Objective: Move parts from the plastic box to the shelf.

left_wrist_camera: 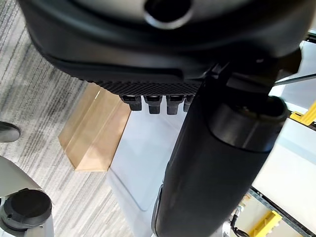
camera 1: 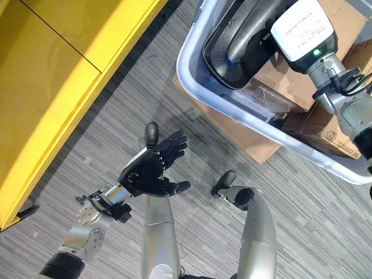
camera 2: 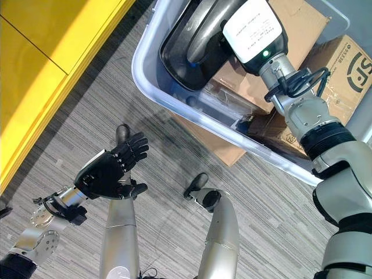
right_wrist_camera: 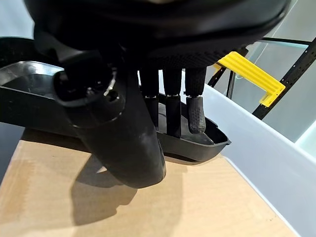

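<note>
A clear plastic box [camera 1: 192, 75] stands on the grey carpet at the upper right. A large black moulded part [camera 1: 224, 52] lies in it on a cardboard carton [right_wrist_camera: 148, 207]. My right hand [right_wrist_camera: 195, 111] reaches down into the box. Its straight fingers hang inside the black part [right_wrist_camera: 29, 98], and its thumb stays on the near side of the part's low wall, above the carton. My left hand [camera 1: 148, 168] hovers over the floor, palm facing inward and open, holding nothing. The yellow shelf [camera 1: 52, 75] runs along the left.
Brown cartons [camera 2: 302, 23] fill the rest of the plastic box. A flat piece of cardboard [camera 1: 256, 148] sticks out from under the box onto the carpet. Bare carpet lies between the shelf and the box.
</note>
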Available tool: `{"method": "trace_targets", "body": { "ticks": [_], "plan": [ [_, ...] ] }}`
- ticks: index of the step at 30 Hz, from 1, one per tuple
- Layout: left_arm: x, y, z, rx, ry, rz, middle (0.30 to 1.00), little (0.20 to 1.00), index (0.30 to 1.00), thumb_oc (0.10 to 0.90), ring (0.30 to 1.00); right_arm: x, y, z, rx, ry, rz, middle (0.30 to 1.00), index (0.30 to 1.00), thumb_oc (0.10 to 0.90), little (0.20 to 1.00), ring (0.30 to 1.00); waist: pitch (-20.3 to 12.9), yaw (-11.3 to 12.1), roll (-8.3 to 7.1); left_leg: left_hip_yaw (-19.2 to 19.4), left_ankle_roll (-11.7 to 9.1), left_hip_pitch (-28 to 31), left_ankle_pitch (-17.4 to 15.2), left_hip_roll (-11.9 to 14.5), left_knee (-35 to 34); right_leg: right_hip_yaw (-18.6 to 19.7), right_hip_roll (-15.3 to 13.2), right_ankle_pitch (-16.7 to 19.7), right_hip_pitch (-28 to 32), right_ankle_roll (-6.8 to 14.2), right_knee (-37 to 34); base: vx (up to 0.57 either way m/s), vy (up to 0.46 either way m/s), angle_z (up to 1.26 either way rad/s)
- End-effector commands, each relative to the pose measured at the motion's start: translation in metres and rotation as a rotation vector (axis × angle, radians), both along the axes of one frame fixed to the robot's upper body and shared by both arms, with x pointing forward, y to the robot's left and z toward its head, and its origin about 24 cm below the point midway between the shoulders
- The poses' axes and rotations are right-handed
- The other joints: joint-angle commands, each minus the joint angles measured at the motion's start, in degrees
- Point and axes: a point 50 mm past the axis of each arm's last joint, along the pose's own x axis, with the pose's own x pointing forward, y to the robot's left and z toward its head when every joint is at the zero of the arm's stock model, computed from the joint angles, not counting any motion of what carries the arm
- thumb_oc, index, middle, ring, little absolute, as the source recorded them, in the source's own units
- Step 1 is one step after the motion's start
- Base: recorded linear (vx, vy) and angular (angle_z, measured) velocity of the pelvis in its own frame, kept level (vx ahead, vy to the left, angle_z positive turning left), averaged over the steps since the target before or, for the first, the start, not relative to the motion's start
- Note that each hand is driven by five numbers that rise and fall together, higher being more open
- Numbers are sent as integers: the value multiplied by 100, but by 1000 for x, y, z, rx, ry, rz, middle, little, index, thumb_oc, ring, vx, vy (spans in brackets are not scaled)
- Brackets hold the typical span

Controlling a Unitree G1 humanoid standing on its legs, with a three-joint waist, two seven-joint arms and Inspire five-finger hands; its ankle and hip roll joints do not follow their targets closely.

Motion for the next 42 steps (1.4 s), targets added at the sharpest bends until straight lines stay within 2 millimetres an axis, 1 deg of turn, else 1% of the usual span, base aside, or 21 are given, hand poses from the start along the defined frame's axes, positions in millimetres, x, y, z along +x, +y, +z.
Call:
{"method": "trace_targets", "body": {
  "ticks": [1, 5, 6, 8, 9, 12, 16, 19, 22, 26, 30, 31, 34, 37, 40, 42],
  "plan": [
    [-4, -25, 18, -98, -163, -116, 1000, 1000, 1000, 900, 1000, 8, -21, -55, -8, 199, -106, 300, 300, 400, 300, 300, 11, -14, 423, -237, -443, -53, -292, 380, 903, 209, 264, 815, -119, 698, -534, -29, 46, -1],
    [-2, -29, 19, -109, -162, -120, 1000, 1000, 1000, 900, 1000, 8, -24, -65, 13, 206, -91, 300, 300, 400, 300, 300, 11, -23, 493, -188, -438, 13, -313, 384, 885, 258, 233, 816, -88, 701, -562, -15, 48, 1],
    [-2, -31, 17, -109, -159, -130, 1000, 1000, 1000, 900, 1000, 8, -28, -67, 58, 193, -85, 300, 300, 400, 300, 300, 11, -33, 521, -159, -438, 61, -333, 391, 882, 293, 228, 842, -64, 706, -594, -13, 39, 1],
    [-3, -32, 17, -109, -159, -136, 1000, 1000, 1000, 900, 1000, 8, -28, -68, 89, 183, -67, 300, 300, 400, 300, 300, 11, -38, 532, -139, -439, 88, -340, 394, 868, 309, 234, 857, -47, 705, -630, -27, 50, 1],
    [-3, -34, 17, -111, -161, -141, 1000, 1000, 1000, 900, 1000, 6, -29, -69, 151, 172, -27, 300, 300, 400, 300, 300, 11, -62, 542, -95, -444, 162, -350, 403, 839, 326, 229, 879, 17, 712, -697, -37, 64, 2],
    [-4, -36, 18, -113, -159, -143, 1000, 1000, 1000, 900, 1000, 3, -29, -69, 222, 158, 22, 300, 300, 400, 300, 300, 11, -97, 544, -41, -449, 274, -379, 408, 818, 363, 231, 902, 113, 723, -792, -32, 65, 0],
    [-6, -38, 18, -107, -155, -141, 1000, 1000, 1000, 900, 1000, -3, -25, -66, 333, 158, 122, 300, 300, 400, 300, 300, 11, -190, 520, 90, -468, 546, -442, 448, 780, 441, 233, 949, 326, 745, -955, -29, 90, -2],
    [-9, -38, 19, -123, -143, -137, 1000, 1000, 1000, 900, 1000, -10, -20, -63, 402, 162, 208, 300, 300, 400, 300, 300, 11, -285, 508, 261, -478, 944, -530, 485, 724, 548, 208, 993, 633, 797, -1148, -34, 144, -8],
    [-11, -38, 19, -131, -133, -140, 1000, 1000, 1000, 900, 1000, -14, -17, -62, 403, 154, 239, 300, 300, 400, 300, 300, 11, -328, 519, 366, -487, 1206, -578, 511, 682, 611, 194, 999, 843, 818, -1252, -22, 122, -12],
    [-15, -39, 16, -140, -114, -150, 1000, 1000, 1000, 900, 1000, -18, -19, -54, 408, 131, 242, 300, 300, 400, 300, 300, 11, -359, 552, 510, -512, 1670, -639, 547, 601, 676, 162, 1022, 1236, 860, -1440, -18, 138, -11],
    [-18, -39, 13, -154, -92, -171, 1000, 1000, 1000, 900, 1000, -21, -25, -50, 415, 112, 225, 300, 300, 400, 300, 300, 11, -375, 582, 612, -528, 2012, -672, 568, 538, 714, 146, 1028, 1544, 876, -1563, -26, 111, -5],
    [-18, -39, 14, -163, -92, -167, 1000, 1000, 1000, 900, 1000, -22, -26, -47, 415, 95, 221, 300, 300, 400, 300, 300, 11, -355, 594, 675, -496, 2038, -531, 607, 452, 688, 180, 1168, 1564, 823, -1679, -63, 93, -1],
    [-19, -39, 13, -153, -83, -179, 1000, 1000, 1000, 900, 1000, -23, -30, -44, 436, 79, 209, 300, 300, 400, 300, 300, 11, -353, 590, 738, -501, 2215, -544, 612, 407, 704, 179, 1170, 1728, 841, -1752, -28, 86, -12],
    [-23, -39, 8, -157, -58, -186, 1000, 1000, 1000, 900, 1000, -24, -38, -39, 474, 74, 161, 300, 300, 400, 300, 300, 11, -337, 585, 850, -519, 2630, -597, 612, 336, 724, 184, 1156, 2142, 875, -1921, 7, 97, -6],
    [-25, -40, 6, -163, -56, -188, 1000, 1000, 1000, 900, 1000, -26, -46, -37, 504, 74, 118, 300, 300, 400, 300, 300, 11, -342, 578, 906, -517, 2891, -622, 594, 299, 740, 182, 1158, 2412, 890, -2042, -4, 114, -3],
    [-27, -42, 6, -165, -56, -190, 1000, 1000, 1000, 900, 1000, -27, -55, -37, 558, 91, 83, 300, 300, 400, 300, 300, 11, -354, 553, 950, -508, 3138, -646, 567, 268, 763, 178, 1167, 2677, 914, -2163, 4, 105, -2]
  ]
}}
